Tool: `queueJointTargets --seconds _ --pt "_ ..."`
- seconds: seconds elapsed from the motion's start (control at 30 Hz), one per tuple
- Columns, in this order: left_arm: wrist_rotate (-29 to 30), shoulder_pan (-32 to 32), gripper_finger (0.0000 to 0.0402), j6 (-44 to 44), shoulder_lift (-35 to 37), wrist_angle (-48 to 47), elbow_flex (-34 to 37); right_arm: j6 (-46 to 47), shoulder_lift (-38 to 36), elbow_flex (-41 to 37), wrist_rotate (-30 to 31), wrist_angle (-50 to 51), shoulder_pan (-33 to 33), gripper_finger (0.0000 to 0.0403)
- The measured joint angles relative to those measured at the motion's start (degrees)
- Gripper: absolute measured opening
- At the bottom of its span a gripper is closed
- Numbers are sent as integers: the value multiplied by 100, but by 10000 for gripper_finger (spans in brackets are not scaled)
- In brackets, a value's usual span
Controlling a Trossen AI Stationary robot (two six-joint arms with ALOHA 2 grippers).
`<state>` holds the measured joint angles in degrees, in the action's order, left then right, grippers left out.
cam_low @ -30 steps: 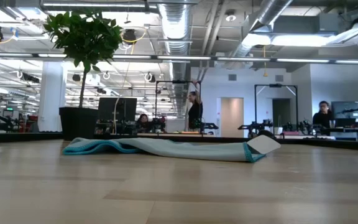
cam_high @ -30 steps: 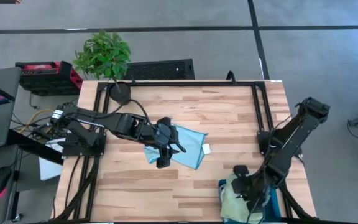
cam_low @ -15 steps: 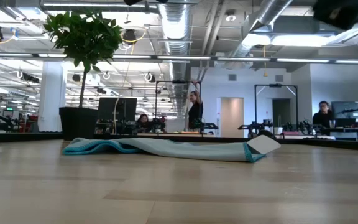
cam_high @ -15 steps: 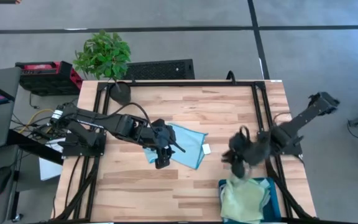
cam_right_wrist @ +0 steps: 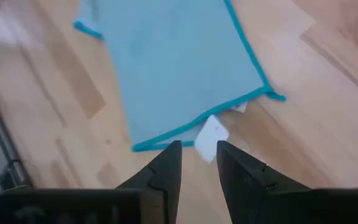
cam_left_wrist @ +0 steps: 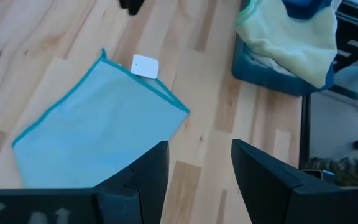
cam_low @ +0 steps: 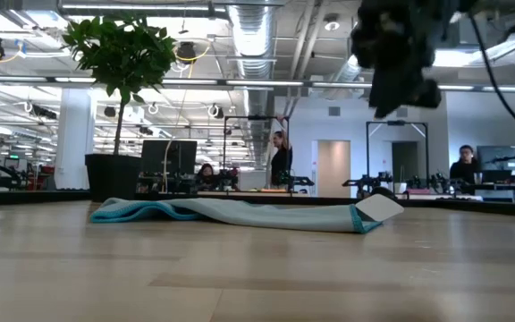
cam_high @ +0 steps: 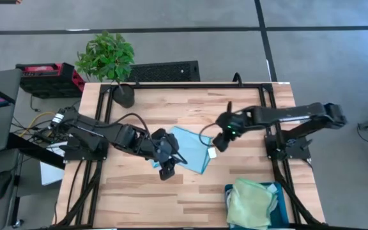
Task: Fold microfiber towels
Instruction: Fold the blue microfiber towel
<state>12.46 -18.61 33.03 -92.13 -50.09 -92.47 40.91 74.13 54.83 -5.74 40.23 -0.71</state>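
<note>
A light blue microfiber towel [cam_high: 193, 147] with a teal hem lies spread flat on the wooden table near its middle, and its white tag [cam_high: 213, 153] sticks out at its right corner. My left gripper [cam_high: 166, 172] hovers open above the towel's near left part; in its wrist view the towel [cam_left_wrist: 98, 124] lies ahead of the fingers [cam_left_wrist: 148, 168]. My right gripper [cam_high: 219, 144] hangs open high above the tag [cam_right_wrist: 213, 138] and the hemmed edge [cam_right_wrist: 166, 138]. In the low view it [cam_low: 399, 89] is well clear of the towel [cam_low: 240, 213].
A dark teal bin [cam_high: 278, 190] stands at the table's near right corner, and a pale green towel [cam_high: 251, 203] is heaped in it and over its rim. A potted plant [cam_high: 107, 57] stands at the far left corner. Bare wood lies near and far of the blue towel.
My right gripper has swung fast from over the bin at the near right corner toward the table's middle, ending above the blue towel's right corner by the tag. My left gripper has edged a little toward the near edge and rolled slightly. The towel has not moved.
</note>
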Motion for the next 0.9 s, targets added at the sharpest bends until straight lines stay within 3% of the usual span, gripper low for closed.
queueJointTargets --seconds 0.33,0.9 --pt "239 -107 167 475 1 51 0 -1128 1341 -4 -109 -38 -872 125" --pt "329 -107 167 563 0 112 0 -1938 2332 -2 189 -855 -835 125"
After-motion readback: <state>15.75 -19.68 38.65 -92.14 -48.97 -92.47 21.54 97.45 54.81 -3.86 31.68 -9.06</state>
